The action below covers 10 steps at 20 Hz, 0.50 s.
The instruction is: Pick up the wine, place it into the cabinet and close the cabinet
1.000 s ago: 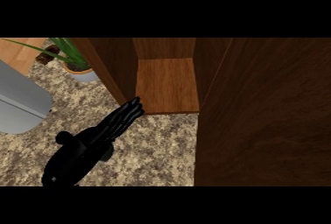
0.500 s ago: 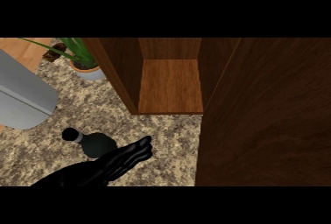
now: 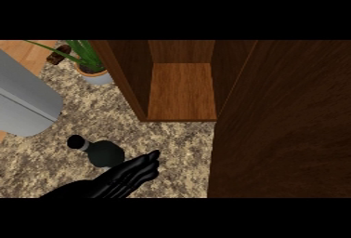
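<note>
The step in hand is judged to be the approach to the pick: the wine is not yet grasped. One black robot hand (image 3: 126, 179) enters from the lower edge, left of centre; which arm it belongs to cannot be told from this view. Its fingers (image 3: 145, 162) are extended and held side by side, not curled, and they hold nothing. The fingertips lie just beside the dark glass wine bottle (image 3: 101, 153), at its right flank; whether they touch the glass cannot be told.

The wine bottle stands on the speckled stone bench (image 3: 171, 139), its black capped neck (image 3: 77, 142) toward the upper left. It is outside the cabinet and near its open front.

The brown wooden cabinet (image 3: 182, 90) stands open beyond the bottle, with a bare wooden shelf showing. Its dark wooden door (image 3: 288, 121) fills the right side of the view, swung outward.

The next move calls for the fingers and thumb to close round the bottle body before any lift toward the shelf.

A grey metal appliance (image 3: 24, 104) and a green potted plant (image 3: 89, 62) stand at the upper left.
</note>
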{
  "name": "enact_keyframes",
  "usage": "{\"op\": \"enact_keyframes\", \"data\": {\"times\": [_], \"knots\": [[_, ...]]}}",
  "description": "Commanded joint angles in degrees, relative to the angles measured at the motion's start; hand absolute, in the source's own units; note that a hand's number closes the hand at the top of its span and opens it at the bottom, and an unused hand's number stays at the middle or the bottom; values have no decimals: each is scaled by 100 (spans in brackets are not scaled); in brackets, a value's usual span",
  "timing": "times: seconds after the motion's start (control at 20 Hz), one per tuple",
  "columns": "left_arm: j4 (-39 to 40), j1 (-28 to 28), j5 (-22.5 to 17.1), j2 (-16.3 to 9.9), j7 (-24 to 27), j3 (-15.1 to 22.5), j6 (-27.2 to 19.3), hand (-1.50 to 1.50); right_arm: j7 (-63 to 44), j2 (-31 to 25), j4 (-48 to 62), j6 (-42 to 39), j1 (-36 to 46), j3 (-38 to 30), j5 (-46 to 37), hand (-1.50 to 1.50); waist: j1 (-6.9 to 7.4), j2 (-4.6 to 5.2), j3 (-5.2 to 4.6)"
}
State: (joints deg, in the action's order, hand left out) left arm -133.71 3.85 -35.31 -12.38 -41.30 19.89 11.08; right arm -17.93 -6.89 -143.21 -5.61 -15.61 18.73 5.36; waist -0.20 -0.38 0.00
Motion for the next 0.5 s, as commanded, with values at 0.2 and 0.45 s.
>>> {"op": "enact_keyframes", "data": {"times": [0.2, 0.45], "knots": [[-1246, 135, 110, 112, -600, 207, -767, -150, -714, -99, -1144, 273, -11, 117, -113, -150, 32, -23, 0], [-1433, 261, -53, -10, -737, -129, -928, -150, -871, -214, -1300, 353, -98, 21, 40, -150, 45, -50, -3]]}}
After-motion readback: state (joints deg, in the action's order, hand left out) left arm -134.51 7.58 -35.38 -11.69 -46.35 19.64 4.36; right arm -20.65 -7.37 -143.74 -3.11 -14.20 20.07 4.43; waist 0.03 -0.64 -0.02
